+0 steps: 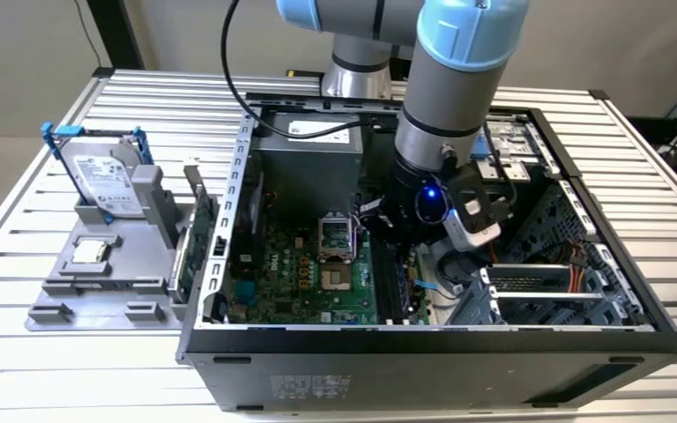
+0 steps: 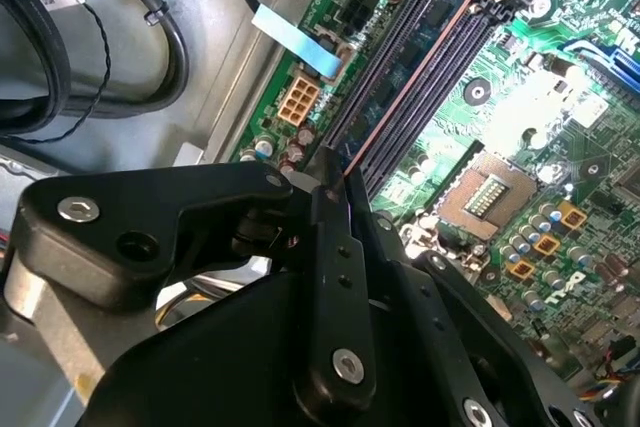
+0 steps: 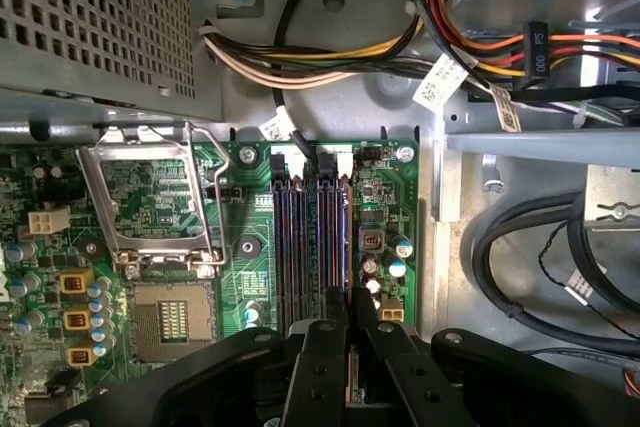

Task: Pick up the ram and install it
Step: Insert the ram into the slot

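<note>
Grey-green ram (image 2: 400, 77) sits edge-down in its motherboard (image 3: 390, 197) slot, your fingers (image 3: 335, 332) clamped on its near end; keep it square and press evenly until the latches close.

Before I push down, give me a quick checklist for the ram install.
1. Grip: ok. The hand is shut on the end of the long, narrow grey-green ram stick.
2. Alignment: ok. In the second wrist view the stick runs parallel to the dark memory slots on the green motherboard.
3. Which slot it is over: cannot tell.
4. Seating depth: cannot tell.
5. White end latches, open or closed: cannot tell.
6. Cables: ok. The thick black cables lie to the side, off the slots.
</note>
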You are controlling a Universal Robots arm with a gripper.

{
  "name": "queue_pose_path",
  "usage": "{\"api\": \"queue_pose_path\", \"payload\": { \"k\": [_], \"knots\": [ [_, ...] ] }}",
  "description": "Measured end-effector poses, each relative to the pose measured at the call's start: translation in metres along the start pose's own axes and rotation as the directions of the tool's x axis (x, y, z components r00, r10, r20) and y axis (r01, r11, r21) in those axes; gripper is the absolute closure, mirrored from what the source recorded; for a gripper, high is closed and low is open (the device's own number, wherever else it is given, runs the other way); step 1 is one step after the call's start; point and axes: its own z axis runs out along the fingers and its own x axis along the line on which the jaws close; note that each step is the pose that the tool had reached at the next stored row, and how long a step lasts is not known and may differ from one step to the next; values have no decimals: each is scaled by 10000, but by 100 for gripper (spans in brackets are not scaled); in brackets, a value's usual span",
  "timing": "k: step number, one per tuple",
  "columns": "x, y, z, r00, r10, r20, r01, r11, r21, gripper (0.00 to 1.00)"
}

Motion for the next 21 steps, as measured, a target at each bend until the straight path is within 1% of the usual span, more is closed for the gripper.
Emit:
{"api": "queue_pose_path", "payload": {
  "k": [7, 12, 16, 21],
  "knots": [
    [-1, 0, 13, 10000, -38, 1, 38, 10000, 10, 100],
    [-5, 1, 18, 9998, -178, 7, 178, 9998, 10, 100],
    [-4, 2, 84, 9998, -180, 5, 180, 9998, 14, 100],
    [-4, 4, 122, 9998, -179, 6, 179, 9998, 14, 100]
  ]
}}
